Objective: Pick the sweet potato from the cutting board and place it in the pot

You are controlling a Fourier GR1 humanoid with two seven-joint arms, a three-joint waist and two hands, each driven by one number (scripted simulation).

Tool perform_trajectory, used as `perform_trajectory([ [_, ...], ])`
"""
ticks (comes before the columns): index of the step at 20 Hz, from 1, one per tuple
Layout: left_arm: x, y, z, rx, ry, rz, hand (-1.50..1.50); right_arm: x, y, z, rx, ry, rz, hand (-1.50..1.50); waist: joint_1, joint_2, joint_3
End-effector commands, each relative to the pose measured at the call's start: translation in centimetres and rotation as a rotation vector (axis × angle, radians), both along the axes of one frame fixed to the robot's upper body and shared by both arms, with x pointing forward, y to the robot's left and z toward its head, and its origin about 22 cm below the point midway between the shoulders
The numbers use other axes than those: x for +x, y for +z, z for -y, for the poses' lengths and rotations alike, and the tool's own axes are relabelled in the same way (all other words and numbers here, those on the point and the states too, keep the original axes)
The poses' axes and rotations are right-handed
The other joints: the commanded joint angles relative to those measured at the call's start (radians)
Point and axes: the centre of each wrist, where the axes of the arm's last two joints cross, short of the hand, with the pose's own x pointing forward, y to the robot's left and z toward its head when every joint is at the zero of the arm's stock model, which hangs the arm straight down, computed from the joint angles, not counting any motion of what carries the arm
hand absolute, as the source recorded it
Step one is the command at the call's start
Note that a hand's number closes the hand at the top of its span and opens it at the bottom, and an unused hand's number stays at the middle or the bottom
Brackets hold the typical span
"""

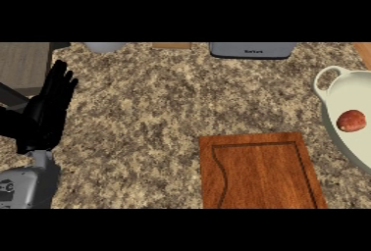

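Sweet potato (351, 120) lies inside the white pot (334, 100) at my feed's right edge, off the wooden cutting board (261, 171).

I see the left hand (47, 110) resting at the left edge over the speckled granite counter (159, 98), fingers straight, pointing up, holding nothing. The board sits at lower middle, near the pot with a strip of counter between them. A grey appliance (252, 49) at the top edge carries small dark lettering that I cannot read.

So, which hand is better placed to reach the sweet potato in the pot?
Likely right: the pot holding the sweet potato sits far right; the open left hand rests far left; right hand unseen.
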Motion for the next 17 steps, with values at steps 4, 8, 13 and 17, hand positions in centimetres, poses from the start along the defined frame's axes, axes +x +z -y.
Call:
perform_trajectory([
  [4,-0.3,0.0,-0.2,-0.004,0.011,0.011,0.00,-3.4,0.6,2.9,0.127,0.111,0.052,-1.50,0.003,0.004,0.005],
  [8,-0.2,0.0,-0.1,0.006,-0.011,0.001,0.00,-4.3,2.6,4.0,0.099,0.123,0.043,-1.50,-0.004,0.005,0.007],
  [13,-0.9,-0.3,0.6,-0.010,-0.006,0.007,0.00,-4.9,3.8,4.6,0.096,0.104,0.034,-1.50,0.008,0.002,0.007],
  [17,-0.3,-0.1,0.6,-0.001,0.007,0.010,0.00,-5.4,3.5,4.7,0.092,0.130,0.005,-1.50,-0.008,0.005,0.008],
])
